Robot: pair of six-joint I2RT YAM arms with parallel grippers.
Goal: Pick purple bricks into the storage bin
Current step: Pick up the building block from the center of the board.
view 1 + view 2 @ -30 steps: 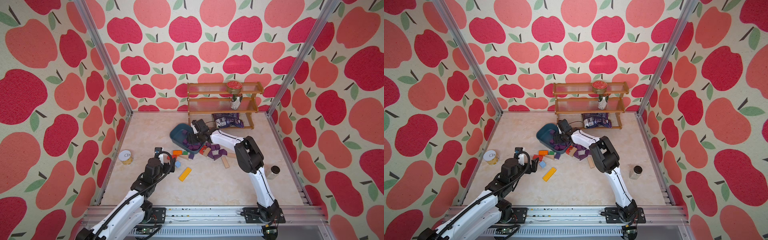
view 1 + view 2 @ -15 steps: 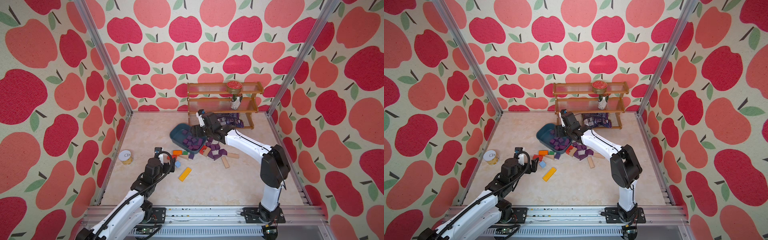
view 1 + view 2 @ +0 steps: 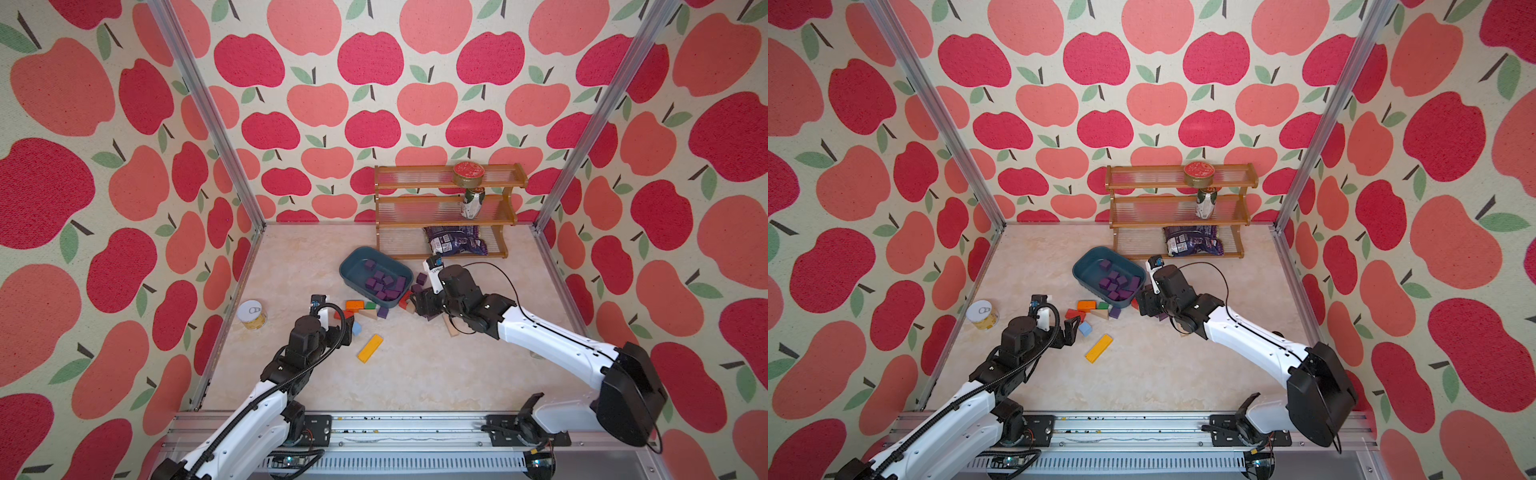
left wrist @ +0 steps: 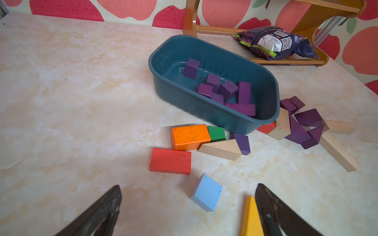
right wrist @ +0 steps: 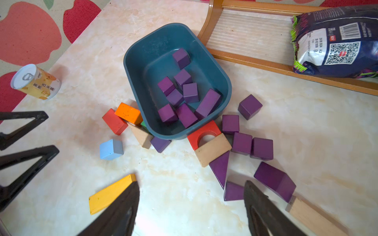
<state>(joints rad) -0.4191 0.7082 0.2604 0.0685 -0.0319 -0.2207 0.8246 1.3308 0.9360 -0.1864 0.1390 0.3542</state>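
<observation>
The storage bin [image 3: 356, 267] [image 3: 1090, 268] [image 4: 194, 104] [image 5: 155, 51] is a teal tub near the rack, with several purple bricks [image 3: 384, 282] [image 4: 227, 90] [image 5: 182, 96] inside. More purple bricks [image 5: 241, 143] [image 4: 306, 118] lie loose to its right, and a single one [image 4: 242, 143] [image 5: 160, 144] sits at its front wall. My right gripper [image 3: 420, 305] [image 3: 1144, 306] [image 5: 191, 183] hovers open over that loose pile, holding nothing. A purple wedge [image 5: 233, 191] lies by one finger. My left gripper [image 3: 1073, 326] [image 4: 188, 186] is open and empty.
A wooden rack [image 3: 449, 208] at the back holds a snack bag [image 3: 455, 243] and cans. A tin can [image 3: 252, 314] stands by the left wall. Orange [image 4: 190, 135], red [image 4: 170, 160], light-blue [image 4: 206, 192], yellow [image 3: 370, 348] and tan [image 5: 212, 149] blocks lie around the bin.
My right arm has swung from over the bin back to the right, above the loose purple pile, and its jaws have widened. The left arm has not moved.
</observation>
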